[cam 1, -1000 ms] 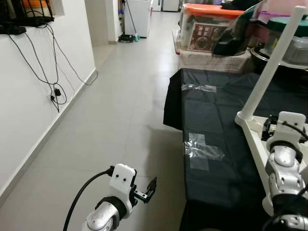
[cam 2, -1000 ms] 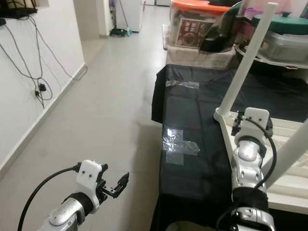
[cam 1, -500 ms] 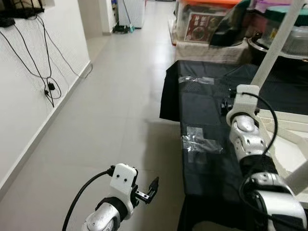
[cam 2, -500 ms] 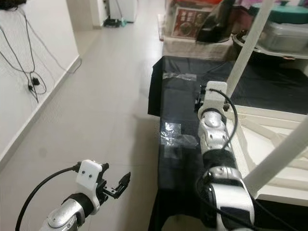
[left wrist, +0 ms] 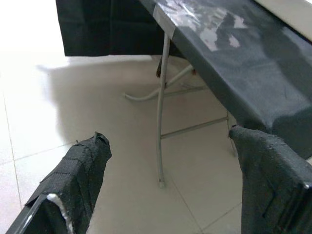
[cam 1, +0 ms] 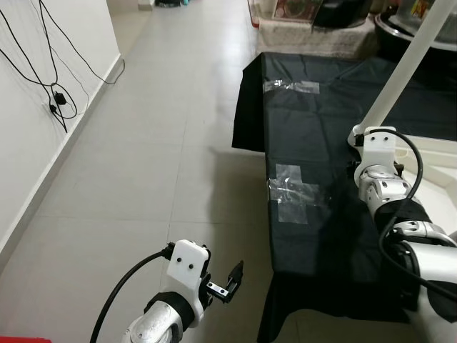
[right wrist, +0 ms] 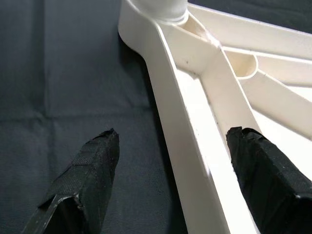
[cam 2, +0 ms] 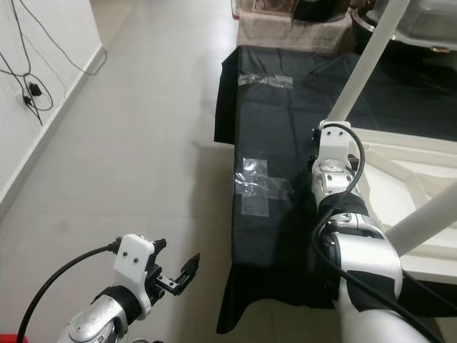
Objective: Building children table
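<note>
1. Two legs (cam 2: 371, 57) already stand in the upturned children table (cam 2: 400, 179), which lies on the black surface (cam 1: 314, 136).
2. Right gripper (right wrist: 170, 180) fingers wide open astride its rim, holding nothing.
3. Left gripper (cam 1: 232, 280) open, idle above the floor (cam 1: 157, 143); assembly looks unfinished.

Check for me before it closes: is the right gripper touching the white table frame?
Apart. The right wrist view shows the fingers spread either side of the white table frame, with gaps.

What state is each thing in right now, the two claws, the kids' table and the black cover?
Right claw: open, fingers straddling the white frame's edge, not closed on it.
Left claw: open, empty, held over the floor beside the work table.
Children's table: upside down on the black cover, white legs pointing up.
Black cover: spread flat, clear tape patches stuck on it.
</note>
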You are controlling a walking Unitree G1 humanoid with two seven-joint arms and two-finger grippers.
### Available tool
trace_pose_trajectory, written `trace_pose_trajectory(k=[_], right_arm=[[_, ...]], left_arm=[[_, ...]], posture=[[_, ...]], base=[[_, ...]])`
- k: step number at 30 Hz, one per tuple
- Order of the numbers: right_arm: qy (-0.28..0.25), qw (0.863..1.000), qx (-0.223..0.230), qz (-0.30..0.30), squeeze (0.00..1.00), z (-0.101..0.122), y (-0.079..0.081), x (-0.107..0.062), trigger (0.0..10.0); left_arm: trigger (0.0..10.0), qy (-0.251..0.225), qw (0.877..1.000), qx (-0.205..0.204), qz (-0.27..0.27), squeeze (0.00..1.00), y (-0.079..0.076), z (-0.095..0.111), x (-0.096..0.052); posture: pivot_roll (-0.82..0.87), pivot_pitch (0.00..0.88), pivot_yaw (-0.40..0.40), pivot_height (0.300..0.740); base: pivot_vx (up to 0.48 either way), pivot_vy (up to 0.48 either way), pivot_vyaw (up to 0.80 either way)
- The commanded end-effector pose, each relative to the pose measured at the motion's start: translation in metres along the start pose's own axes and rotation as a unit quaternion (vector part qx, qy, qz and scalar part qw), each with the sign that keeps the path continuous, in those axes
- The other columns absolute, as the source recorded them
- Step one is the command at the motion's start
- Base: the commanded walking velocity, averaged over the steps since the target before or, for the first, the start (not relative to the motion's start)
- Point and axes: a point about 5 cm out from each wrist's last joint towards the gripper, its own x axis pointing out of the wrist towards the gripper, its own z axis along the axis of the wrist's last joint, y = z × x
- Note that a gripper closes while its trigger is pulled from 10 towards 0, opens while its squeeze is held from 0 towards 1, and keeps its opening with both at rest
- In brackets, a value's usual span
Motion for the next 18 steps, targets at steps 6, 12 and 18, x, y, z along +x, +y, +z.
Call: trace_pose_trajectory(k=[6, 12, 18], right_arm=[[0.059, 0.997, -0.008, 0.042, 0.00, -0.011, 0.002, 0.000, 10.0], [0.077, 0.996, 0.008, 0.049, 0.00, -0.013, 0.003, 0.000, 10.0], [0.114, 0.989, 0.014, 0.098, 0.00, -0.023, 0.007, -0.002, 3.6]], left_arm=[[10.0, 0.012, 1.000, -0.007, -0.004, 0.00, -0.003, -0.002, -0.003], [10.0, 0.013, 1.000, -0.008, -0.003, 0.00, -0.004, -0.001, -0.002], [10.0, 0.012, 1.000, -0.012, -0.001, 0.00, -0.004, 0.000, -0.002]], posture=[[0.09, 0.237, -0.077, 0.740], [0.09, 0.235, -0.082, 0.740], [0.08, 0.229, -0.085, 0.740]], base=[[0.000, 0.000, 0.00], [0.000, 0.000, 0.00], [0.000, 0.000, 0.00]])
